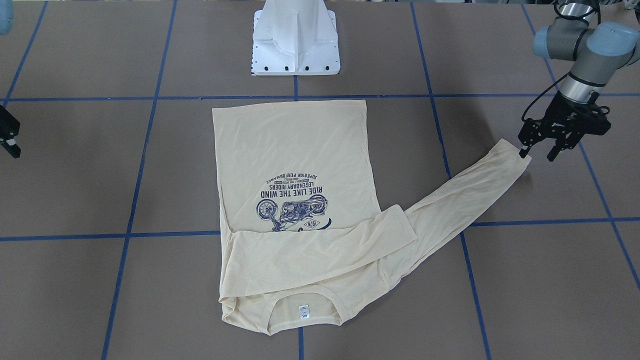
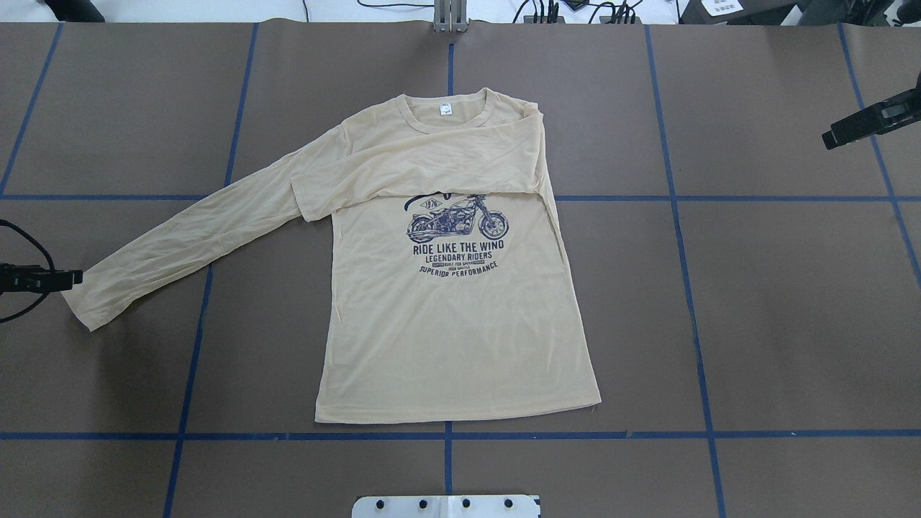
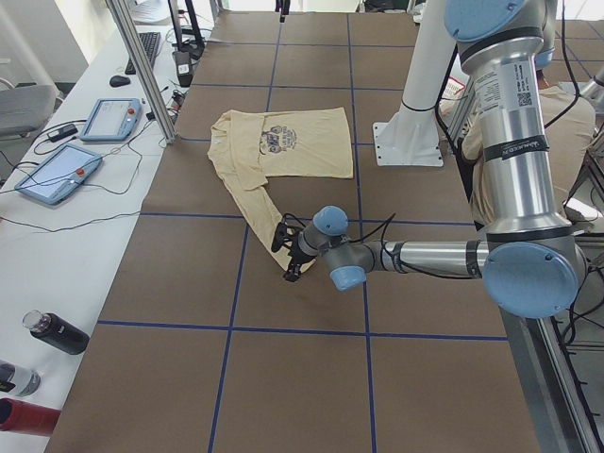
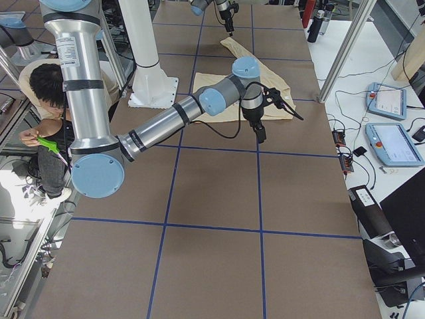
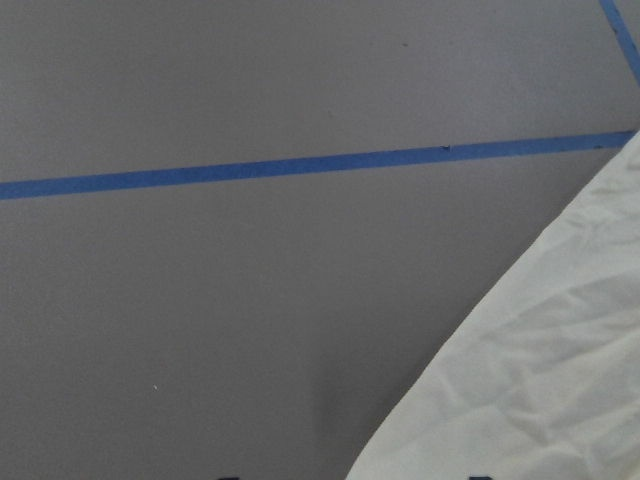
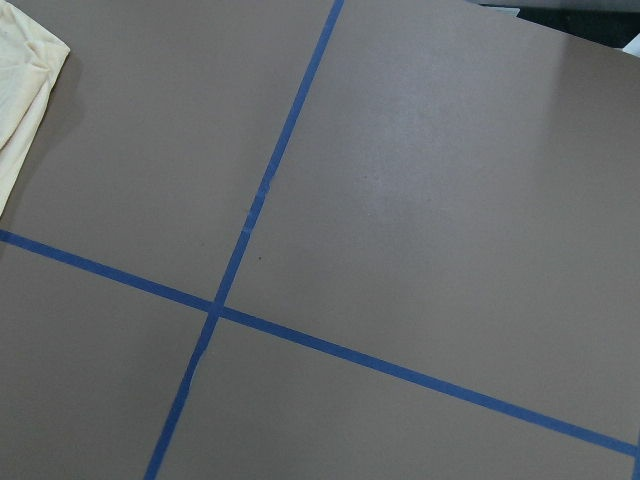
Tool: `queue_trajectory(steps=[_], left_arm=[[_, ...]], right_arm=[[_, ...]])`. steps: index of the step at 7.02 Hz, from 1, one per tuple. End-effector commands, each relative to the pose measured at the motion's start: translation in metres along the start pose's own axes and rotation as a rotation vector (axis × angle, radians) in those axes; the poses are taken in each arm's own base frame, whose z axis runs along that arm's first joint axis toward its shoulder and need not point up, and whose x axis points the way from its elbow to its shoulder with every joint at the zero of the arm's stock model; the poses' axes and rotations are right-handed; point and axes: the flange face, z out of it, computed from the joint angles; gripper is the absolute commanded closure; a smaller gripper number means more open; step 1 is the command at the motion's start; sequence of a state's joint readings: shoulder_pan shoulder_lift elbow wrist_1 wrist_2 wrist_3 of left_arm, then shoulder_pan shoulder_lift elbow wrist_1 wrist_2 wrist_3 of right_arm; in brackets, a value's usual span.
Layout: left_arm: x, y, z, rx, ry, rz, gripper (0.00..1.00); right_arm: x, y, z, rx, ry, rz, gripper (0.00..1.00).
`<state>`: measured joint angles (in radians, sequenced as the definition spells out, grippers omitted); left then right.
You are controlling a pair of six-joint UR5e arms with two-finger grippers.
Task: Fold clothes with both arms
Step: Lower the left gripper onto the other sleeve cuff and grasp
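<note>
Fingers of left gripper spread beside shirt cuff, probably to fold sleeve inward; right gripper: open above the table, away from the shirt.

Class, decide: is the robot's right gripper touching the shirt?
Apart. The overhead view shows the right gripper off to one side, with brown table between it and the shirt.

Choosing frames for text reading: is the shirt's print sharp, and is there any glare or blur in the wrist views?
Overhead exterior: T-shirt evenly lit, print crisp and legible. Front-facing: also legible, print upside down. Left wrist: slightly soft, faint shadow beside the sleeve. Right wrist: pale sheen on the table, no hard glare.
</note>
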<state>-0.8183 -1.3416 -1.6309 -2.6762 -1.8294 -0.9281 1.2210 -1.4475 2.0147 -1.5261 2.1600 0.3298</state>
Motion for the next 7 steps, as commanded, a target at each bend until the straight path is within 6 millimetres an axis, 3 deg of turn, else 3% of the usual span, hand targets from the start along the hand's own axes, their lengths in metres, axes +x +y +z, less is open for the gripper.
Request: queue_trajectory(steps=[1,7], left_arm=[[0.0052,0.0091,0.0131,-0.028,0.003,0.017,0.37],[0.0031,0.0124,0.0188,-0.039,-0.003,0.029,0.44]], right_arm=[[0.0004,0.0001,0.0002,0.001,0.002,0.0,0.0],[0.0004,0.0001,0.0002,0.001,0.002,0.001,0.0]])
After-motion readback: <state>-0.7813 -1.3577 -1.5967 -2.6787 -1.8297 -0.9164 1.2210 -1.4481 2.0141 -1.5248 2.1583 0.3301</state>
